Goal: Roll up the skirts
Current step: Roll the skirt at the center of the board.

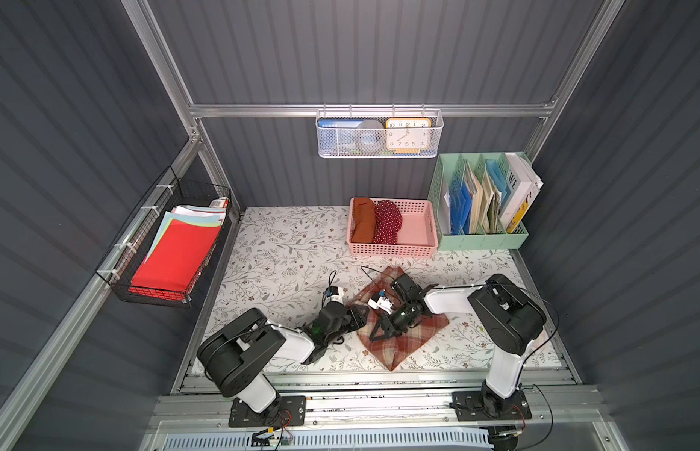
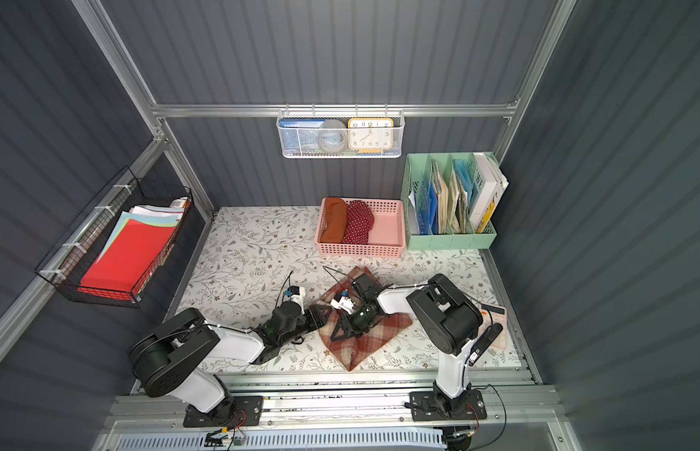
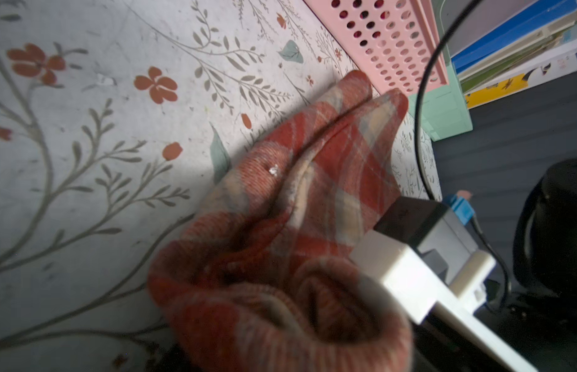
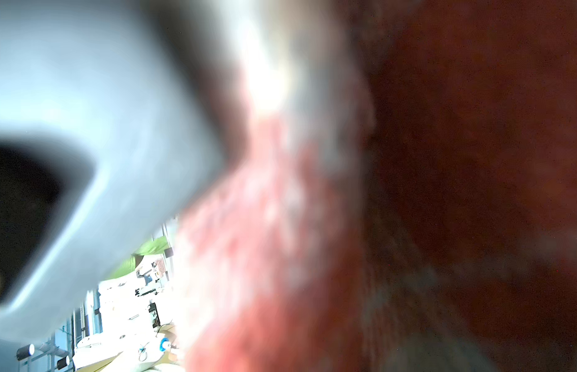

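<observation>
Plaid skirt [image 1: 405, 347] lies crumpled on the floral table [image 1: 286, 254], in front of the pink basket [image 1: 422, 250], where the rust-orange skirt [image 1: 363, 220] and the polka-dot skirt [image 1: 387, 222] lie rolled side by side. The right arm hides its middle. The left gripper [image 1: 359, 312] sits at its edge and the right gripper [image 1: 377, 334] lies on top. Both stand partly open, and I cannot tell whether either one pinches cloth. The left wrist view shows bunched folds but no fingers; the right wrist view is a red blur.
</observation>
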Available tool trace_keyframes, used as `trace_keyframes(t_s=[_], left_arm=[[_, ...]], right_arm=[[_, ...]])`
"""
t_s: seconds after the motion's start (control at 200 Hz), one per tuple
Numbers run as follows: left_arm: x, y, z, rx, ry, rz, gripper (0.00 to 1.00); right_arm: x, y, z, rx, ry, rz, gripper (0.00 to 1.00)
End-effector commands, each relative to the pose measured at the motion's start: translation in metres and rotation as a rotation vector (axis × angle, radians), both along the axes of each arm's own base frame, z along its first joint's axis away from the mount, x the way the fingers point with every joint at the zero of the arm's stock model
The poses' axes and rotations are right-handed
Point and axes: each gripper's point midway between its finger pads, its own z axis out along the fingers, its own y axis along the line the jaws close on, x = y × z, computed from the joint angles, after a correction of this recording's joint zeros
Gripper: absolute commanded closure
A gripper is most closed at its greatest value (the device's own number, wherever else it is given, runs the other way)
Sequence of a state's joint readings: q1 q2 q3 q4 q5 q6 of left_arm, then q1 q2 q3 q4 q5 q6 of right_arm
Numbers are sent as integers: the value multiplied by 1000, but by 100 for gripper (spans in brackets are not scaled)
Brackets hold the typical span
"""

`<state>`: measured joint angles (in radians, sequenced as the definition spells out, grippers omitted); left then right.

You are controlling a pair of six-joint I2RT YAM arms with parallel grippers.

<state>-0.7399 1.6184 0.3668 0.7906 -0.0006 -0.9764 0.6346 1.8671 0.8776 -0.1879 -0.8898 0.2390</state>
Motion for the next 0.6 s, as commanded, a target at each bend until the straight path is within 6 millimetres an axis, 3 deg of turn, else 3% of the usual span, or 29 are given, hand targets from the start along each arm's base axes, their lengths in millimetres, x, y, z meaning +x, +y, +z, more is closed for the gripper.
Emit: trace_keyframes(t_s=[0.0, 0.155, 0.25, 0.315, 0.37, 0.46, 0.595], left_arm=[[-30, 31, -60, 178, 182, 16, 60], [-17, 40, -33, 185, 97, 79, 100], [-9, 43, -11, 192, 47, 108, 100], [-6, 44, 2, 200, 24, 117, 100], [-6, 43, 8, 212, 20, 112, 100], [-9, 41, 11, 244, 25, 100, 100], [-24, 38, 4, 307, 77, 89, 100]], right_arm=[[-12, -37, -51, -244, 29, -36, 74], [-12, -38, -51, -253, 28, -39, 69], [-10, -41, -44, -277, 15, -59, 64], [-9, -45, -32, -306, -20, -75, 52], [-11, -48, -18, -317, -62, -81, 48], [-15, -52, 0, -337, -125, -89, 46], [-22, -66, 11, -402, -176, -92, 45]])
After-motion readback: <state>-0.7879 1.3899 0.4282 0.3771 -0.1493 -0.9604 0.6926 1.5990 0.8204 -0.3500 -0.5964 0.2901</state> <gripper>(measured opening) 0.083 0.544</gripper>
